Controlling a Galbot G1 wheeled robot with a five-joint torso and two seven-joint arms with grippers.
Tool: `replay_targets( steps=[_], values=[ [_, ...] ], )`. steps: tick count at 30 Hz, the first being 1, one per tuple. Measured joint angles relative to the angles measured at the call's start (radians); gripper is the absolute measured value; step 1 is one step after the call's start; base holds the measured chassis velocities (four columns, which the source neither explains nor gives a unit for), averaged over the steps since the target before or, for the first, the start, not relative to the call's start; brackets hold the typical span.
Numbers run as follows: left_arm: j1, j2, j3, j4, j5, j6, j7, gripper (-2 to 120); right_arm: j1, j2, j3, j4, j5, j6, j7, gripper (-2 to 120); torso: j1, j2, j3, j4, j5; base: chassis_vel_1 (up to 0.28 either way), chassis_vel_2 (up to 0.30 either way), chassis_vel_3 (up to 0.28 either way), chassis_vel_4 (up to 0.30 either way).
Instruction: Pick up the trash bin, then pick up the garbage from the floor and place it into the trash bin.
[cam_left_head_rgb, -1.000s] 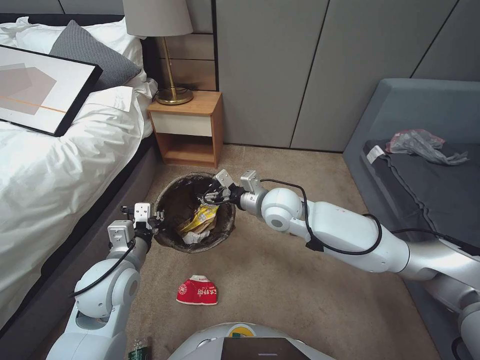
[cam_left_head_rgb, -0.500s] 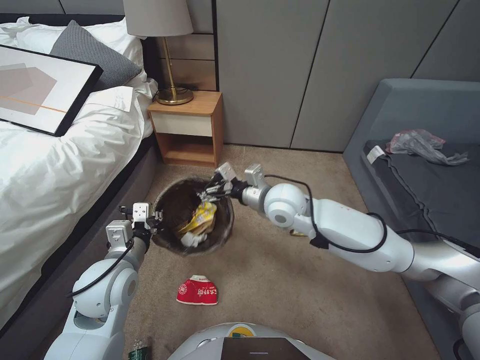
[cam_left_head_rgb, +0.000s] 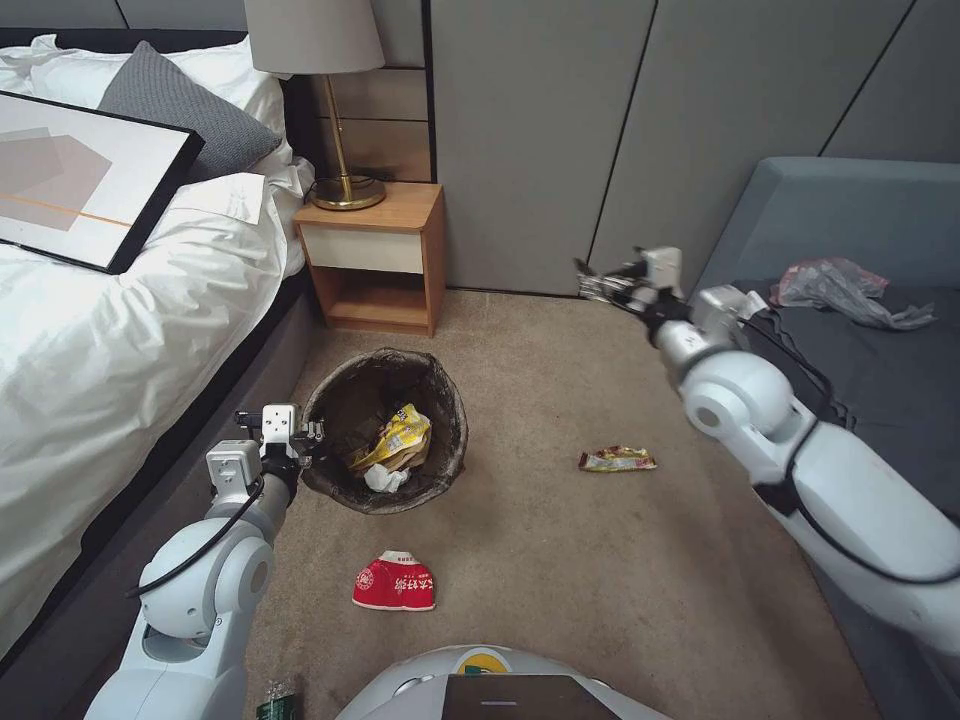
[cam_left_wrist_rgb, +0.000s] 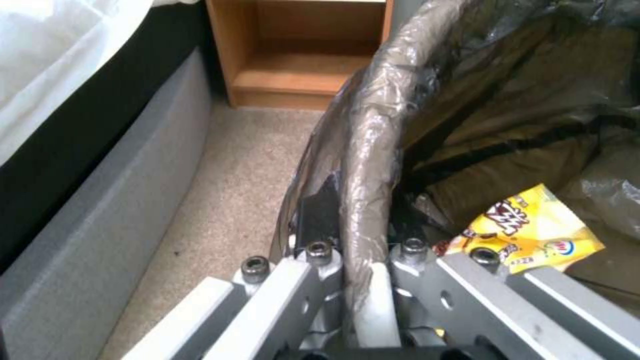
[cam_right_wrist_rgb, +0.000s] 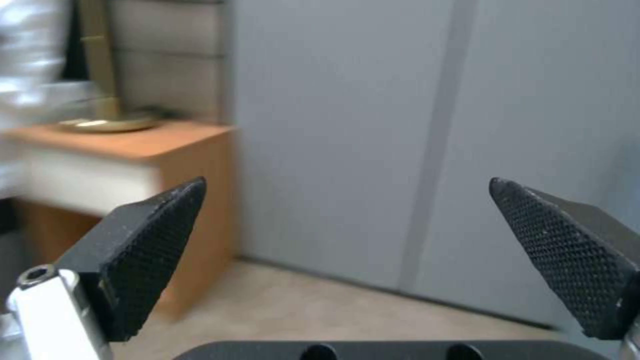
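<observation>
Both arms: glossy white/silver shells, round ball joints with grey end caps, black cables looped outside along the forearms. Left claw (cam_left_head_rgb: 300, 437): silver slotted plates, dark socket-head screws, boxy white wrist module. Right claw (cam_left_head_rgb: 600, 285): black triangular fingertips (cam_right_wrist_rgb: 150, 245) with diamond-knurled faces. Base dome white with a yellow-green logo patch.
</observation>
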Motion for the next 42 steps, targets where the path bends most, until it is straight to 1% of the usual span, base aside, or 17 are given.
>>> replay_targets(
  steps=[1,3,4,5,8,9,12,13,14,16,19,20,24,34,36,38,42],
  values=[
    [0.000,0.000,0.000,0.000,0.000,0.000,0.000,0,0.000,0.000,0.000,0.000,0.000,0.000,0.000,100,0.000,0.000,0.000,0.0000,0.0000,0.000,0.000,0.000,0.000],
    [0.005,0.001,-0.004,-0.002,0.000,0.000,0.002,0,-0.132,0.057,0.135,0.008,-0.096,0.034,-0.037,100,0.000,0.000,0.000,-0.0001,-0.0011,0.000,0.000,0.000,0.000],
    [0.007,0.003,-0.005,-0.003,0.000,0.000,0.003,0,-0.190,0.087,0.177,0.007,-0.148,0.053,-0.055,100,0.000,0.000,0.000,-0.0002,-0.0004,0.000,0.000,0.000,0.000],
    [0.007,0.003,-0.005,-0.003,0.000,0.000,0.003,0,-0.190,0.087,0.177,0.007,-0.148,0.053,-0.055,100,0.000,0.000,0.000,-0.0002,-0.0004,0.000,0.000,0.000,0.000],
    [0.006,0.002,-0.006,-0.003,0.001,0.000,0.006,0,-0.353,0.210,0.269,0.008,-0.274,0.121,-0.112,100,0.000,0.000,0.000,0.0002,-0.0009,0.000,0.000,0.000,0.000],
    [0.006,0.002,-0.006,-0.003,0.001,0.000,0.006,0,-0.353,0.210,0.269,0.008,-0.274,0.121,-0.112,100,0.000,0.000,0.000,0.0002,-0.0009,0.000,0.000,0.000,0.000],
    [0.005,0.006,-0.006,-0.004,0.000,0.000,0.006,0,-0.464,0.376,0.313,0.008,-0.431,0.159,-0.147,100,0.000,0.000,0.000,-0.0001,-0.0008,0.000,0.000,0.000,0.000],
    [0.005,0.006,-0.006,-0.004,0.000,0.000,0.006,0,-0.464,0.376,0.313,0.008,-0.431,0.159,-0.147,100,0.000,0.000,0.000,-0.0001,-0.0008,0.000,0.000,0.000,0.000],
    [0.005,0.007,-0.006,-0.004,0.000,0.000,0.006,0,-0.482,0.416,0.318,0.003,-0.477,0.175,-0.153,100,0.000,0.000,0.000,0.0001,-0.0009,0.000,0.000,0.000,0.000],
    [0.007,0.003,-0.005,-0.001,0.002,0.000,0.006,0,-0.531,0.505,0.318,-0.019,-0.573,0.249,-0.162,100,0.000,0.000,0.000,0.0004,-0.0012,0.000,0.000,0.000,0.000],
    [0.008,-0.001,0.000,0.003,0.006,0.000,0.006,0,-0.555,0.548,0.316,-0.040,-0.614,0.302,-0.162,100,0.000,0.000,0.000,0.0006,-0.0013,0.000,0.000,0.000,0.000],
    [0.010,-0.007,0.005,0.005,0.009,0.000,0.006,0,-0.585,0.601,0.315,-0.053,-0.648,0.340,-0.167,100,0.000,0.000,0.000,0.0002,-0.0007,0.000,0.000,0.000,0.000],
    [0.011,-0.007,0.008,0.010,0.013,0.000,0.007,0,-0.612,0.642,0.309,-0.063,-0.671,0.372,-0.177,100,0.000,0.000,0.000,0.0000,-0.0013,0.000,0.000,0.000,0.000],
    [0.015,-0.008,0.004,0.010,0.014,0.000,0.008,0,-0.597,0.634,0.300,-0.077,-0.710,0.348,-0.155,100,0.000,0.000,0.000,0.0004,-0.0011,0.000,0.000,0.000,0.000],
    [0.018,-0.009,0.004,0.007,0.014,0.000,0.008,0,-0.594,0.635,0.295,-0.072,-0.714,0.311,-0.144,100,0.000,0.000,0.000,0.0004,-0.0011,0.000,0.000,0.000,0.000],
    [0.023,-0.010,0.003,-0.001,0.010,0.000,0.005,0,-0.591,0.635,0.277,-0.059,-0.713,0.229,-0.114,100,0.000,0.000,0.000,0.0004,-0.0011,0.000,0.000,0.000,0.000],
    [0.026,-0.007,0.003,-0.014,0.001,0.000,0.005,0,-0.578,0.625,0.263,-0.064,-0.715,0.179,-0.096,100,0.000,0.000,0.000,0.0002,-0.0008,0.000,0.000,0.000,0.000]
  ],
)
